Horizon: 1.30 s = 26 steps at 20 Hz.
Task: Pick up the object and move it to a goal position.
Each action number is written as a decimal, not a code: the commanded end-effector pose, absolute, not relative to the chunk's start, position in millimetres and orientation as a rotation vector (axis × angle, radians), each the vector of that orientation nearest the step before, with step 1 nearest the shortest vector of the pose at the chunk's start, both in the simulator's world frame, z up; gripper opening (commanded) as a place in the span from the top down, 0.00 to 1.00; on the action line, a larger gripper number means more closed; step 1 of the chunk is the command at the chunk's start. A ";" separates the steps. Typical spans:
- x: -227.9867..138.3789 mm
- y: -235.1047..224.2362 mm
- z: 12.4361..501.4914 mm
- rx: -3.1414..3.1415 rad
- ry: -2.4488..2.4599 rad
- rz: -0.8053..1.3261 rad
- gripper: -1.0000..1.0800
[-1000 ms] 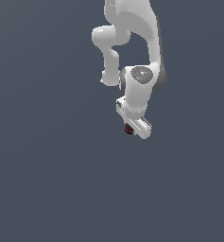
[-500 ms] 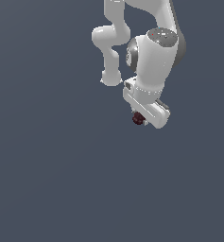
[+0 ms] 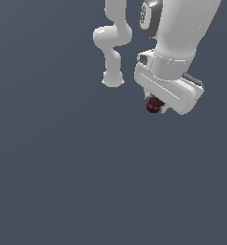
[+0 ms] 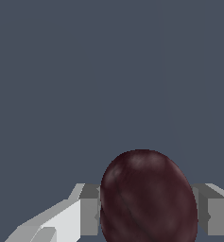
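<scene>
The object [image 3: 154, 104] is a small dark maroon-brown roundish lump. In the exterior view it sits just under the white hand of the arm, in the upper right of that view. My gripper [image 3: 156, 106] is shut on it and holds it above the grey floor. In the wrist view the object [image 4: 149, 198] fills the space between my two grey fingertips [image 4: 89, 210], touching both. The white hand hides most of the fingers in the exterior view.
The white arm [image 3: 179, 43] rises out of the exterior view's upper right. Its base column [image 3: 112, 45] stands behind, at the upper middle. The flat grey floor [image 3: 62, 182] lies all around.
The arm has moved toward the exterior view's right and closer to the camera, carrying the object along in the shut gripper. The hand now looks larger.
</scene>
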State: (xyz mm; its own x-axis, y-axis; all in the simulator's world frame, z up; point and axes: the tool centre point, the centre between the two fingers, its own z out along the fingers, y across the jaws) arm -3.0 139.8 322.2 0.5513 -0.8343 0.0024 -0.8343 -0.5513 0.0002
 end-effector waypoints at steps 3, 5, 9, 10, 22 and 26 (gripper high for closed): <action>5.1 149.2 361.3 2.766 -1.487 0.002 1.00; 8.6 152.9 376.3 2.766 -1.487 0.002 1.00; 15.0 159.7 403.2 2.767 -1.486 0.001 1.00; 16.5 161.2 409.3 2.767 -1.486 0.001 1.00; 29.3 173.3 456.0 2.768 -1.486 0.001 1.00; 31.1 174.8 461.7 2.768 -1.486 0.000 1.00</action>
